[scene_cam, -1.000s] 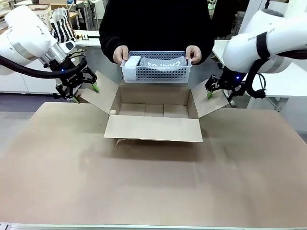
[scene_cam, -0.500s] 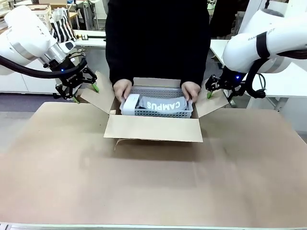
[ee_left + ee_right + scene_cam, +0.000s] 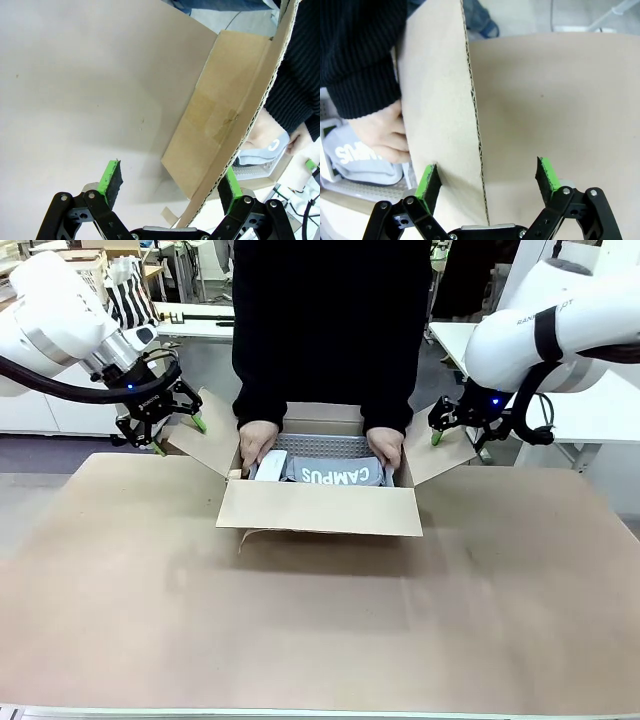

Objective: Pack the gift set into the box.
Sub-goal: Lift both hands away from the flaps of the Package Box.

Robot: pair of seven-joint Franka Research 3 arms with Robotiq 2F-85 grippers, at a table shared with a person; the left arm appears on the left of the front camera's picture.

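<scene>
We are standing with our left gripper [image 3: 178,436] spread wide around the box's left flap [image 3: 218,435]. In the left wrist view the flap's corrugated edge [image 3: 235,150] is passing between the 2 green pads, close to 1 of them, and nothing is being clamped. Our right gripper [image 3: 460,440] is likewise gaping around the right flap [image 3: 425,448], whose edge [image 3: 475,130] is running up between its pads. The box [image 3: 320,508] is sitting on the table [image 3: 320,630] with all 4 flaps open. The gift set is lying inside it: the perforated basket [image 3: 330,443] with the grey "CAMPUS" item [image 3: 335,475] and the small white carton [image 3: 270,466]. The person's 2 hands [image 3: 255,443] [image 3: 386,447] are grasping the basket's ends.
</scene>
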